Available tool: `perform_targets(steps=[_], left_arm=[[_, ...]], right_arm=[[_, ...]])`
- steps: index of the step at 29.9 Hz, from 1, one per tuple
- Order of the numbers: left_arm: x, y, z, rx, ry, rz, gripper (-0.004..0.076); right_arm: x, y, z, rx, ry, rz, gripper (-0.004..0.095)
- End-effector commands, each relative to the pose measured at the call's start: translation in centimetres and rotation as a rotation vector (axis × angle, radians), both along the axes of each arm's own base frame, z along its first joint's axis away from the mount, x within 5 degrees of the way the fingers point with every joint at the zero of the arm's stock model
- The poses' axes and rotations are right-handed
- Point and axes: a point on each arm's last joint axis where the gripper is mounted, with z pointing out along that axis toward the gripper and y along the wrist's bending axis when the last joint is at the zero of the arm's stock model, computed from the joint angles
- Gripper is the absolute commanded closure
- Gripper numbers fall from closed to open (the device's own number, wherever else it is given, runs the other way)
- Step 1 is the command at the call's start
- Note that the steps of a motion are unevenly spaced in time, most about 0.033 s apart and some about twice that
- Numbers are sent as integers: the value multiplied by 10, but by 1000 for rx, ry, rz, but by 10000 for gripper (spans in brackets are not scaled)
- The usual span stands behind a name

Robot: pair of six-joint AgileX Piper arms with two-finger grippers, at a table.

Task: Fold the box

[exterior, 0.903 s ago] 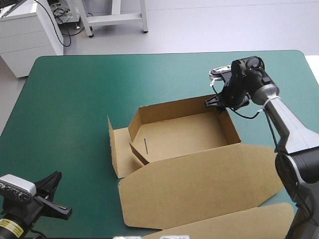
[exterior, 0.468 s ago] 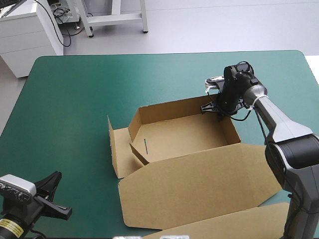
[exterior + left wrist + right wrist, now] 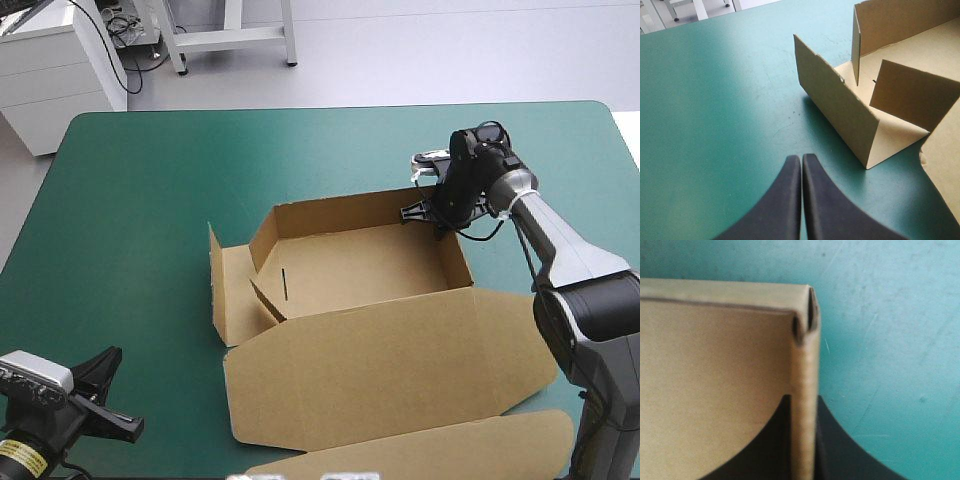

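While right gripper (image 3: 428, 218) clamps box (image 3: 360, 272), lid (image 3: 400, 350) flat

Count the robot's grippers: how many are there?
2. The left gripper hovers shut over the table's near left corner; the right gripper pinches the box's far right corner wall.

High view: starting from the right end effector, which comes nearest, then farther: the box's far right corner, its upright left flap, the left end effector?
1. Far right corner: pinched in the right end effector.
2. Left flap: upright at the opposite end.
3. Left end effector: table's near left corner.
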Motion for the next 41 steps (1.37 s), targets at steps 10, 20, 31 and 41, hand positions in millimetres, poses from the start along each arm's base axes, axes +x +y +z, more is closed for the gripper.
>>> perform_targets(steps=[10,20,31,41], left_arm=[[4,1,18,18,-159,9,731],[4,2,19,22,-161,11,731],[2,0,13,68,-105,-23,479],[11,-6,25,-23,-194,-16,193]], right_arm=[[-46,-19,127,36,-333,-12,928],[-71,-31,161,11,-439,-48,928],[-71,-31,160,14,-436,-45,928],[-71,-31,160,16,-436,-43,928]])
